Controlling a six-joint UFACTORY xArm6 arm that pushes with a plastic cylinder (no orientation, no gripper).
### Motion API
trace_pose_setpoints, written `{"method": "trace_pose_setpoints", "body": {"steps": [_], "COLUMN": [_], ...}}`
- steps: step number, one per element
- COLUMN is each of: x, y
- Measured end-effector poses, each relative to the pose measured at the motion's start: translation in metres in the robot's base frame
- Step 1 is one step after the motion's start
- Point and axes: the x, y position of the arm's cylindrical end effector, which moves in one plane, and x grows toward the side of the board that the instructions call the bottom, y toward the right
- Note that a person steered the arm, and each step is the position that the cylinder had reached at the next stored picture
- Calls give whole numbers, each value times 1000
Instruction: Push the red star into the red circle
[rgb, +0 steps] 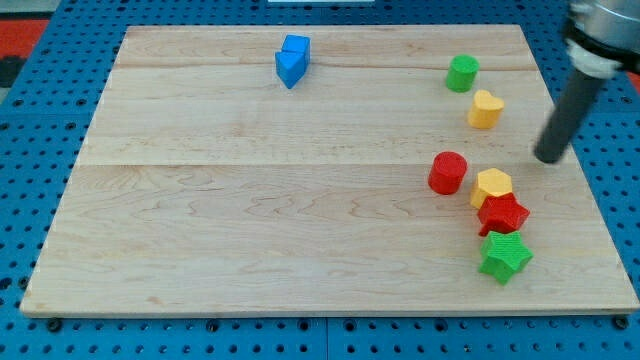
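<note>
Green star (505, 257) (touching red star (503, 214), heading unclear)

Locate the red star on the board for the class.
The red star lies near the view's lower right, touching the yellow block above and the green star below; the red circle sits up-left.

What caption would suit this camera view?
Tip right of red circle; red star sits between yellow block and green star.

Wooden board (250, 200), two blue blocks (292, 60) touching, green cylinder (462, 73), two yellow blocks (486, 109) (492, 185), green star (505, 256)
</note>
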Motion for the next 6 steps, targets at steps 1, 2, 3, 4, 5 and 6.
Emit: {"method": "trace_pose_setpoints", "body": {"steps": [1,2,3,4,5,6], "x": [64,90,91,89,71,51], "y": [28,8,-21,-54,-98,-142]}}
